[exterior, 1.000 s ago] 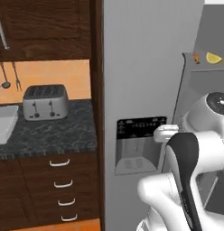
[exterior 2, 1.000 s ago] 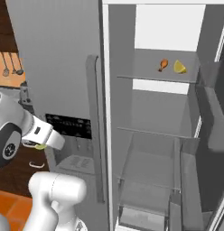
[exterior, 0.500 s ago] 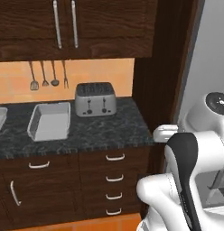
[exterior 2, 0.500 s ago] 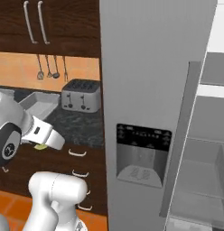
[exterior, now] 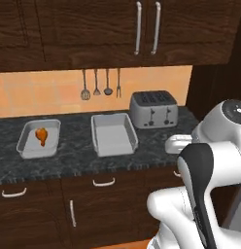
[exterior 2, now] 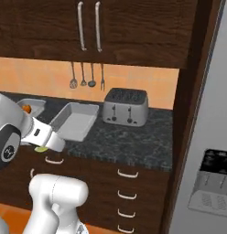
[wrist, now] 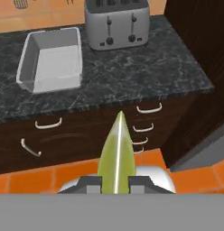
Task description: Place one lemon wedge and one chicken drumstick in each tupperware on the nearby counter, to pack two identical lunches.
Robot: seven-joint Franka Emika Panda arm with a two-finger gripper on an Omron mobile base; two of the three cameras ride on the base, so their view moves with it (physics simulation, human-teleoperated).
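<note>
Lemon wedge [wrist: 117,153] held in the closed tool [wrist: 115,181], short of the bench [exterior: 83,155]. The base has swung from fridge to bench; the left tupperware [exterior: 25,145] holds a chicken drumstick [exterior: 41,136], the right tupperware [exterior: 113,135] nothing. Delivery comes next.

Even, soft light — rendered, sharp (no glare).

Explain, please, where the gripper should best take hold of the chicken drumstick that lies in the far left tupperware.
Probably from above, across the fat rounded end of the chicken drumstick. It lies low inside the left tupperware, whose walls block a sideways approach. The thin bone end looks harder to pinch. The gripper is now shut on a lemon wedge, which must be placed first.
</note>
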